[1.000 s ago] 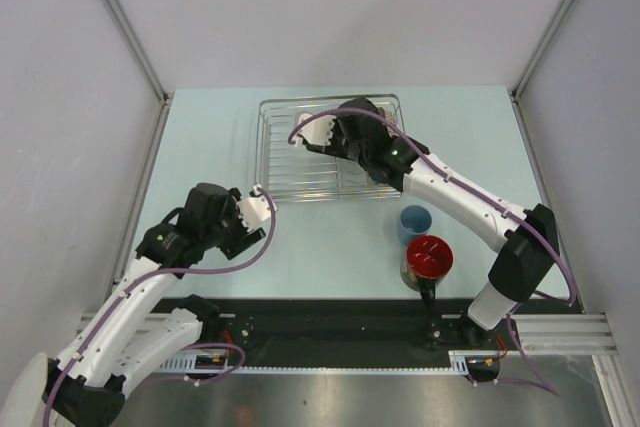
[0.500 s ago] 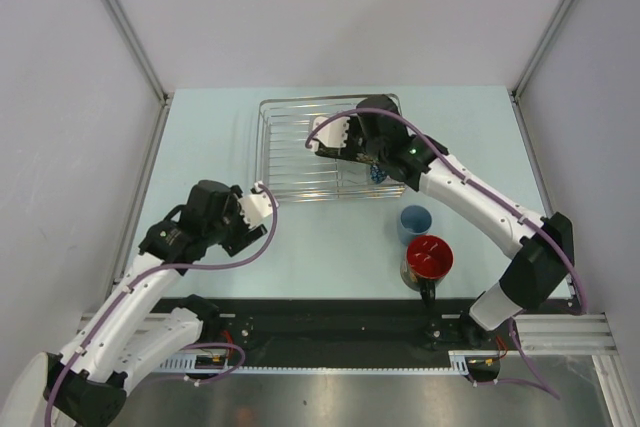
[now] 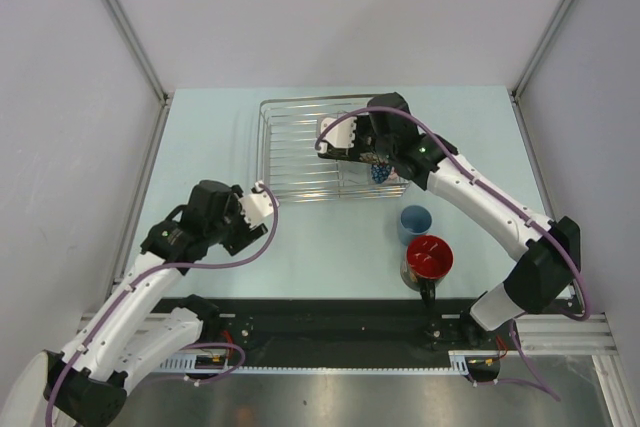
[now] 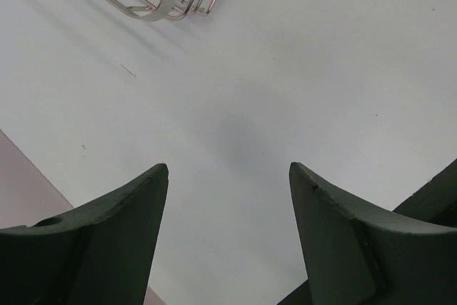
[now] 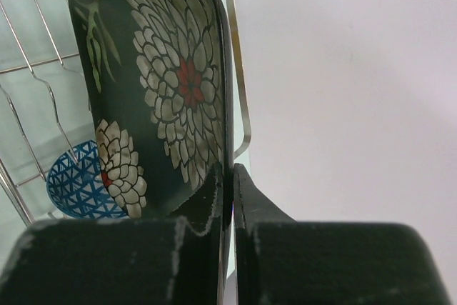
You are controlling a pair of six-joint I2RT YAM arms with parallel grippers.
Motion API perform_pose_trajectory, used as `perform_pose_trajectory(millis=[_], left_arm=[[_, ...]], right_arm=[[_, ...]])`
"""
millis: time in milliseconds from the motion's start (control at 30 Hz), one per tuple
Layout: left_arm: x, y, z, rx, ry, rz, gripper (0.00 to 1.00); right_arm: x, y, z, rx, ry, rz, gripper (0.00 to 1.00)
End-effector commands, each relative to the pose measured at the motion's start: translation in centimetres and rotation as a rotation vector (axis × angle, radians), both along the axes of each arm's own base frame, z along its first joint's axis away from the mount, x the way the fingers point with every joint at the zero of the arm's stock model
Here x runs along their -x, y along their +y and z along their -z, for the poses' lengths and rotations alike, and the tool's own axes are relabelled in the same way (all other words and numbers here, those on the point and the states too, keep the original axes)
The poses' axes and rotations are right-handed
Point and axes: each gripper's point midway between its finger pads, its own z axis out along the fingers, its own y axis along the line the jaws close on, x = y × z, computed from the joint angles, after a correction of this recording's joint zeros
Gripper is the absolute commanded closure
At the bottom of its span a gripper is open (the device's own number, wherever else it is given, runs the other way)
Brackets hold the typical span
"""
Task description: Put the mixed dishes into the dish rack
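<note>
At upper centre of the top view, the right tool [image 5: 230, 176] is pinching the square black plate [image 5: 164, 83] on edge at the right side of the dish rack [image 3: 300, 152], near a blue-patterned bowl [image 5: 75, 183] lying inside. Lower left, the left tool [image 4: 228, 169] is hovering wide open over the worktop [image 4: 321, 69].

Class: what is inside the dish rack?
A blue-patterned round dish lies in the rack, partly covered by the plate that the right gripper holds upright. Anything behind the plate is hidden.
</note>
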Motion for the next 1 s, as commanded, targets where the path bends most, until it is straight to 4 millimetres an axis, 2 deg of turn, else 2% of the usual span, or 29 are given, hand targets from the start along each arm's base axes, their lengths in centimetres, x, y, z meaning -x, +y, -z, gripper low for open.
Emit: perform_pose_trajectory(millis=[0, 167, 333, 700, 967], left_arm=[[-0.3, 0.1, -0.1, 0.026, -0.014, -0.031, 0.26], [-0.2, 0.1, 0.4, 0.026, -0.005, -0.039, 0.26], [-0.2, 0.1, 0.6, 0.025, -0.009, -0.037, 0.26], [-0.1, 0.3, 1.0, 0.021, -0.008, -0.038, 0.26], [-0.2, 0.4, 0.9, 0.019, -0.014, -0.039, 0.26]], right_arm=[[-1.0, 0.0, -8.7, -0.075, -0.286, -0.032, 1.00], [-0.7, 2.2, -9.8, -0.068, -0.329, -0.090, 1.00], [-0.1, 3.3, -9.7, -0.057, -0.332, -0.119, 1.00], [0.0, 4.1, -9.1, -0.040, -0.331, -0.148, 1.00], [-0.4, 4.3, -7.4, -0.039, -0.284, -0.155, 1.00]])
